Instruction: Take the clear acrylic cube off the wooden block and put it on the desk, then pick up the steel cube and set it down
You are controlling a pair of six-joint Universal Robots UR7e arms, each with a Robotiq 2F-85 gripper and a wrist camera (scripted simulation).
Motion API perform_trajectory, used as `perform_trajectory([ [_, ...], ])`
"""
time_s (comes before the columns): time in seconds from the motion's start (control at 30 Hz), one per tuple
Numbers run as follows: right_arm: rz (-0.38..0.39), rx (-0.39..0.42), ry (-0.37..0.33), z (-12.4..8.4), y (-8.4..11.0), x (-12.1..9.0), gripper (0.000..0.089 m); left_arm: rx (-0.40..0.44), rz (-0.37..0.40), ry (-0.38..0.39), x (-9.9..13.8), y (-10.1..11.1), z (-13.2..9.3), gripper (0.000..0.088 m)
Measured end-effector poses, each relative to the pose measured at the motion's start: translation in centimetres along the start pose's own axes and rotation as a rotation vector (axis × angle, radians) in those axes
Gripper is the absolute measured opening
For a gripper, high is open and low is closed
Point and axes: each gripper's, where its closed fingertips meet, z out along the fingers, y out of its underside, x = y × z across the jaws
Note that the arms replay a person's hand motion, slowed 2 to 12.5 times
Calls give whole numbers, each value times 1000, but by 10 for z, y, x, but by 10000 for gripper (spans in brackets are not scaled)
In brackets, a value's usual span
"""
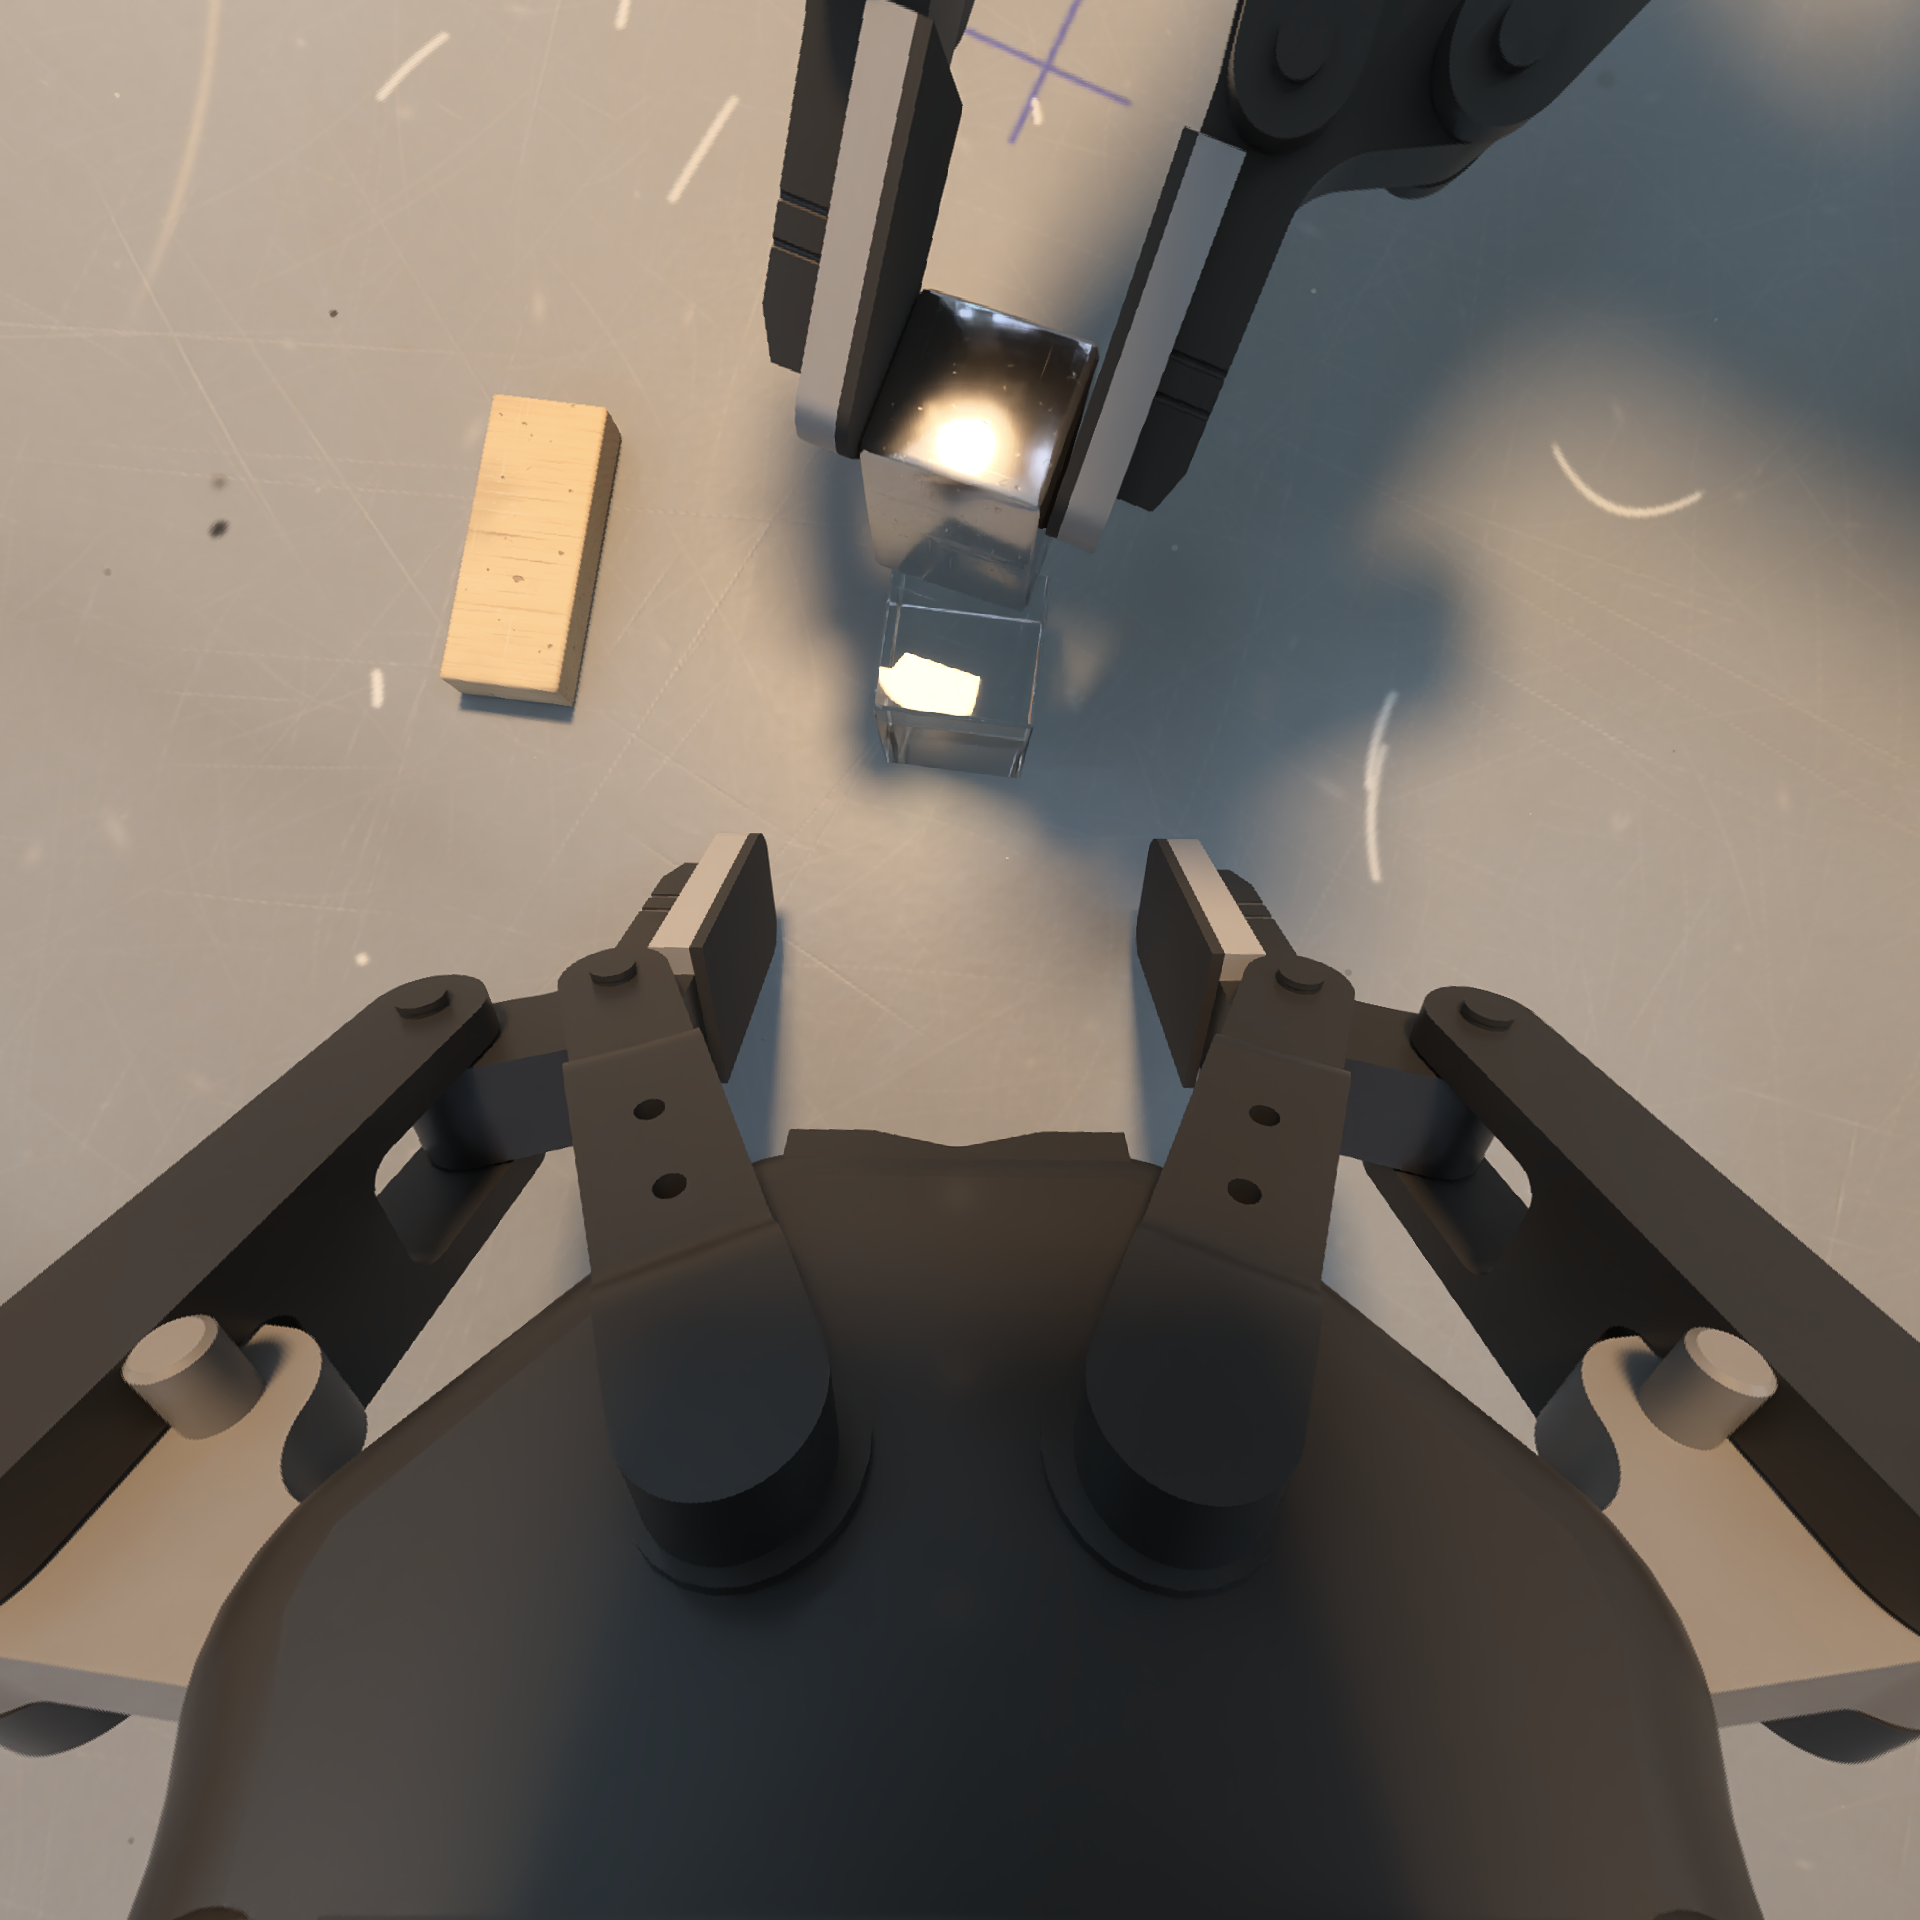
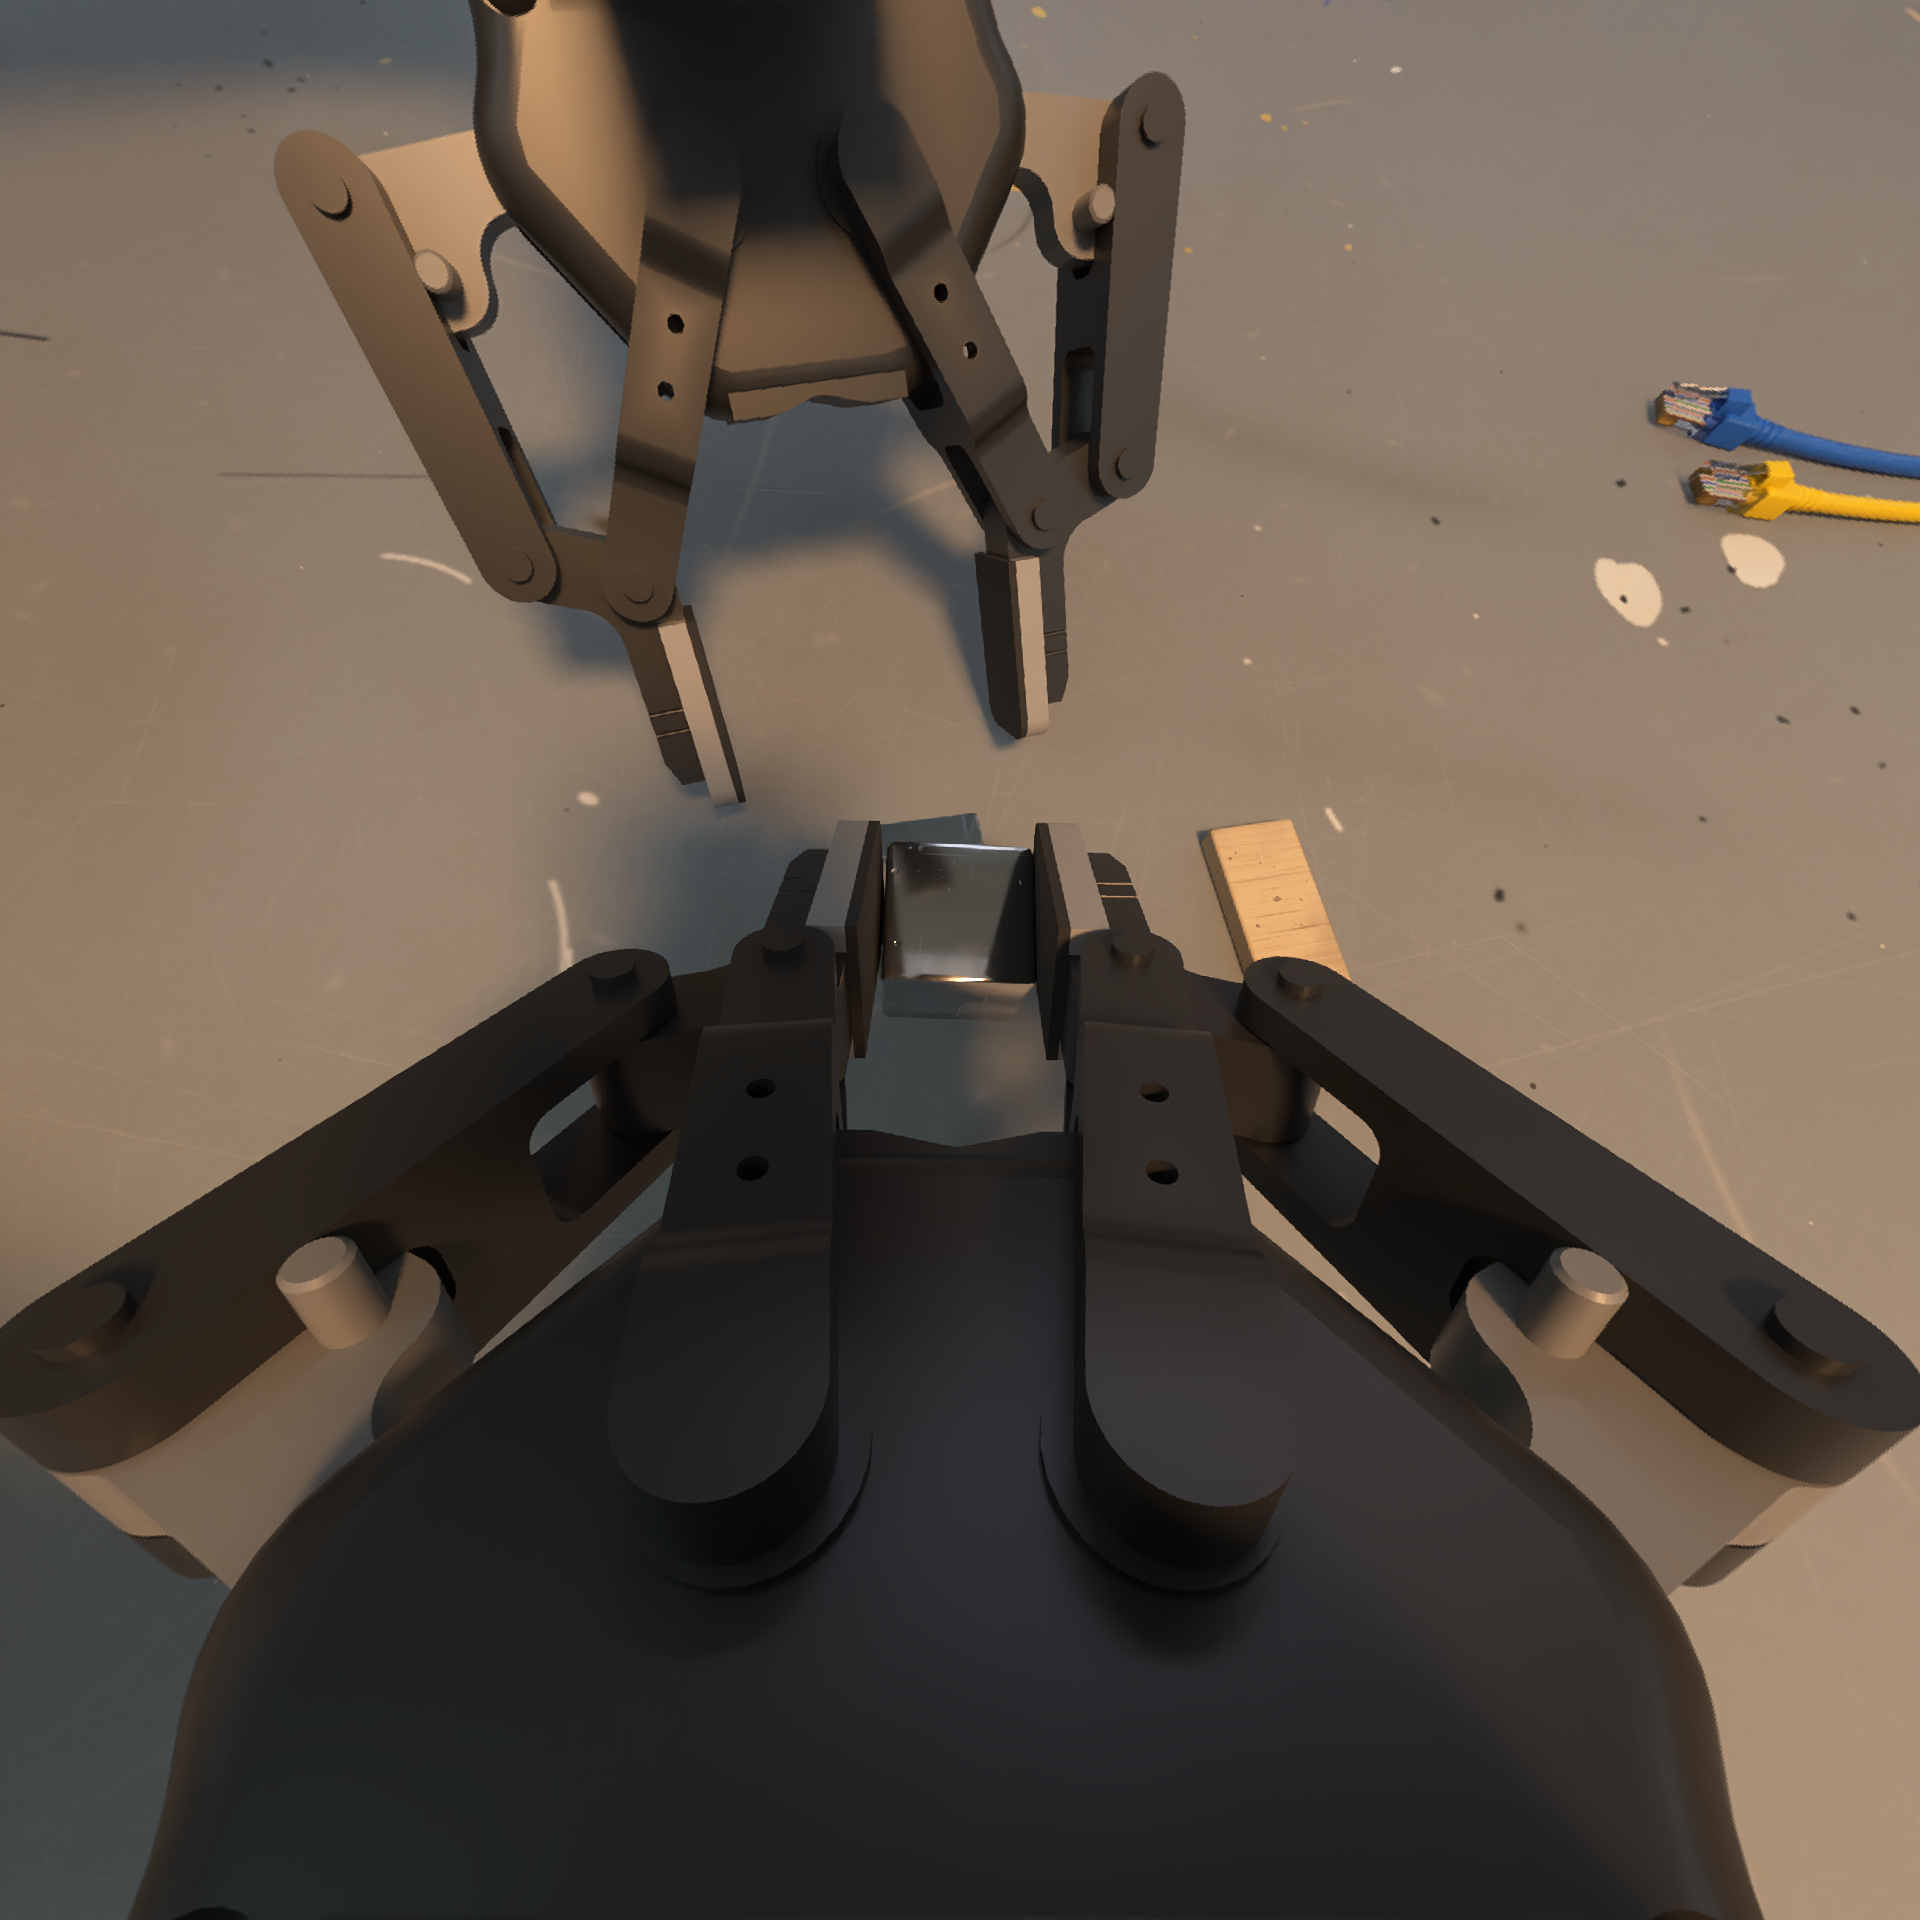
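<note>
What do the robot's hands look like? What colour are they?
Both hands look alike. The left hand and the right hand each have a rounded, dark charcoal body with two chunky fingers on jointed bars held by round pins. Each fingertip has a flat dark pad with a pale grey strip behind it. Short light grey pegs stick out at the sides. No cables or markings show on them.

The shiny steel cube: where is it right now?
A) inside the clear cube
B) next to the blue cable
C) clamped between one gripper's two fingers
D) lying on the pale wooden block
C: the right gripper is shut on the shiny steel cube; the pale wooden block lies bare.
</note>
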Motion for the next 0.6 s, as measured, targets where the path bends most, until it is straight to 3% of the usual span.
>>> perform_trajectory([
  [0.6,-1,1,1,0,0,0,259,3,0,0,0,0,0,626],
])
